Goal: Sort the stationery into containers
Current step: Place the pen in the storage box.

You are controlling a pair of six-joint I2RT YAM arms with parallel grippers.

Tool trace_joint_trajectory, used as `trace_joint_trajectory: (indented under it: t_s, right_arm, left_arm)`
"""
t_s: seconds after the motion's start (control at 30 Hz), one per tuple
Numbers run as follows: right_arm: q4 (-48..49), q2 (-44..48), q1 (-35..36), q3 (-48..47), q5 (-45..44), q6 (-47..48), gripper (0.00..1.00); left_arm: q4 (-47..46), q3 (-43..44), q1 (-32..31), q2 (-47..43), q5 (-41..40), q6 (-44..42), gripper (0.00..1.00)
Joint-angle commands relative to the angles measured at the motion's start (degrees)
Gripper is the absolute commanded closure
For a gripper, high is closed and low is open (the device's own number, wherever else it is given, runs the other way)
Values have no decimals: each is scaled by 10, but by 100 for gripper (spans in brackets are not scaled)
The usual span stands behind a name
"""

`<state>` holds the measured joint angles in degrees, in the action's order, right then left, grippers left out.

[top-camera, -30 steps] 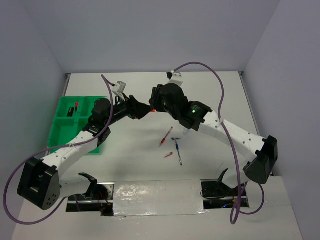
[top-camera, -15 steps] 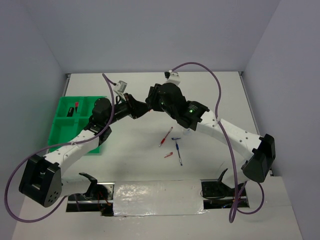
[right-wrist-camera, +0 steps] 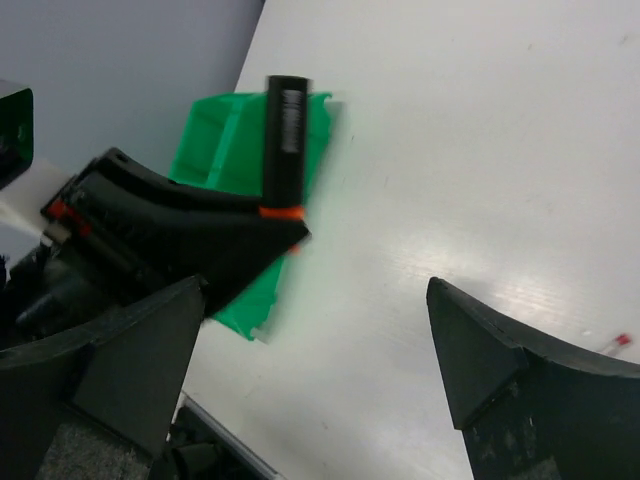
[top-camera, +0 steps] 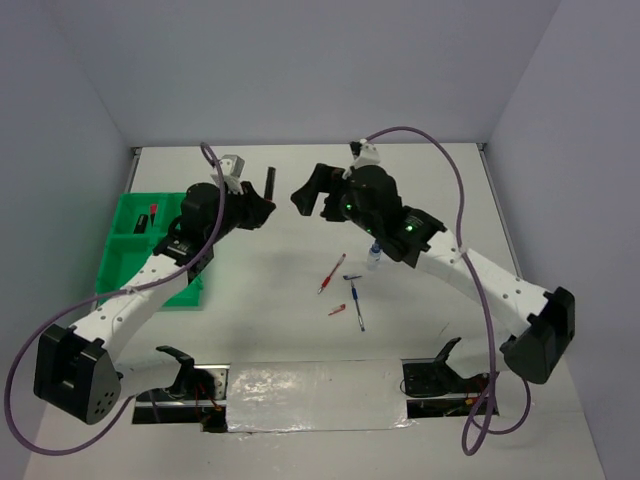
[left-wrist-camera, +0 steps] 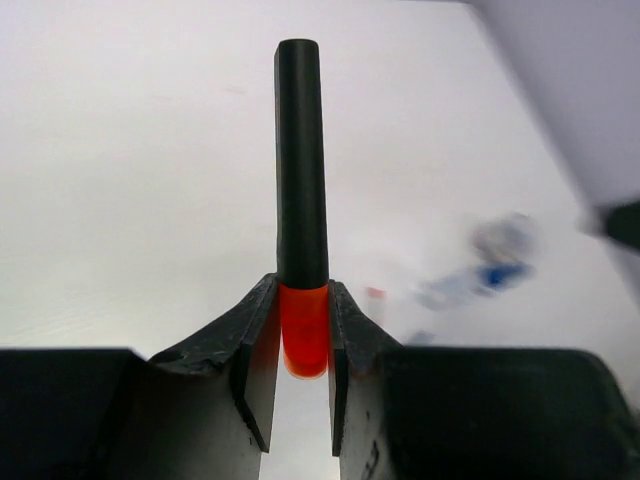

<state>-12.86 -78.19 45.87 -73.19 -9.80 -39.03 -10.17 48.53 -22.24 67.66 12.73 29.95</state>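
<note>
Robot lab cell: bare white worktop [top-camera: 280, 300] boxed by plain grey walls [top-camera: 300, 70], purple cables [top-camera: 405, 128] looping over white robot arms [top-camera: 480, 275]

The right gripper [right-wrist-camera: 316, 300] gapes wide; beyond it the left gripper [right-wrist-camera: 283, 228] pinches a short black highlighter [right-wrist-camera: 284, 140] by its orange end, before the bright green plastic tray [right-wrist-camera: 215, 135].

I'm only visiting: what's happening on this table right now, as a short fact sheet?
left gripper: shut on the orange end of a black highlighter, held off the table
right gripper: open, empty, facing the highlighter
green tray: at the table's left edge, two small items inside
loose on table: red pen, blue pen, blue-capped bottle
</note>
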Motion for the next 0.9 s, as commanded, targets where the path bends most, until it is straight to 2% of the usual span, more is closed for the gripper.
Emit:
trace_joint_trajectory:
  t_s: [0.0,0.1,0.13,0.2,0.23,0.33,0.37,0.43,0.5,0.6,0.77,0.87]
  right_arm:
    - [35,81,-26,22,29,53,0]
    - [38,151,-32,79,26,90,0]
    - [39,188,-32,96,26,94,0]
    - [50,225,-32,137,31,96,0]
    - [55,262,-32,176,40,91,0]
    - [86,325,-32,253,77,81,0]
    - [89,336,-32,266,80,82,0]
    - [78,355,-34,289,80,93,0]
    - [51,359,-40,292,77,113,0]
    - [14,357,-54,279,80,143,0]
    - [0,359,-102,284,97,160,0]
    - [11,361,-127,292,146,156,0]
  left_arm:
    - [105,48,11,-21,-239,-115,100]
    - [161,77,38,-10,-337,-235,100]
    - [164,87,77,-7,-331,-329,100]
    - [169,98,129,-2,-301,-397,100]
    - [161,106,187,3,-273,-418,100]
    - [124,116,305,29,-189,-423,100]
    - [111,114,319,40,-170,-424,100]
    - [47,103,343,74,-147,-437,100]
    - [63,128,352,108,-132,-450,100]
    - [74,149,394,164,-106,-424,98]
    - [43,119,424,208,-99,-369,96]
    - [25,99,426,217,-111,-352,94]
